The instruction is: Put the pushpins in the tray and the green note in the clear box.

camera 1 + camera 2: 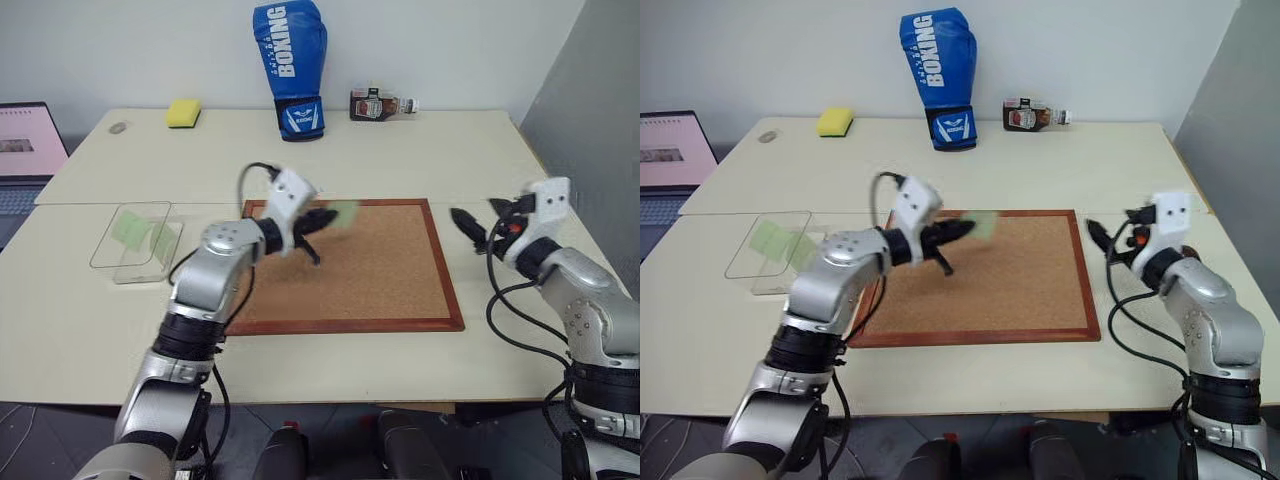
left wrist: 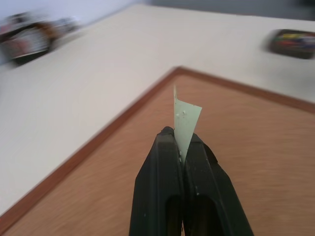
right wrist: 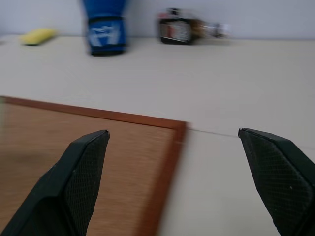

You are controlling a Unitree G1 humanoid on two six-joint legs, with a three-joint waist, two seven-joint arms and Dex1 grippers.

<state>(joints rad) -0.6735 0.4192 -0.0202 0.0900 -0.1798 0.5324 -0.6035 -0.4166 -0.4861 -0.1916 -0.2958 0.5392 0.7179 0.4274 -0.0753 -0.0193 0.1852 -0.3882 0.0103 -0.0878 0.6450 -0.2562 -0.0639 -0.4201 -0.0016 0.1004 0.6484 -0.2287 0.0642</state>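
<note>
Surface: pale cream table point(image 1: 400, 160) against a white wall, with a wood-framed corkboard point(image 1: 380, 290) lying flat near its front edge.
Left gripper: left gripper point(image 1: 322, 222) clamped tight on the green note point(image 1: 344, 214), raised over the corkboard's back left corner; in the left wrist view the note point(image 2: 186, 125) stands up thin from between the two black fingers point(image 2: 160, 187).
Right gripper: right gripper point(image 1: 482, 228) with jaws spread wide and nothing between them, in the air off the corkboard's right edge, pointing toward the board.
Clear box: clear box point(image 1: 135, 240) on the table just off the corkboard's left edge, greenish patches showing through its walls.
Tray: dark tray point(image 2: 294, 43) seen in the left wrist view, blurred, beyond the corkboard's frame, with coloured specks in it, likely pushpins.
Back edge: yellow sponge point(image 1: 183, 113), blue boxing glove point(image 1: 292, 65) standing upright, small bottle point(image 1: 378, 104) lying on its side.
Left of table: laptop point(image 1: 25, 150), open.
</note>
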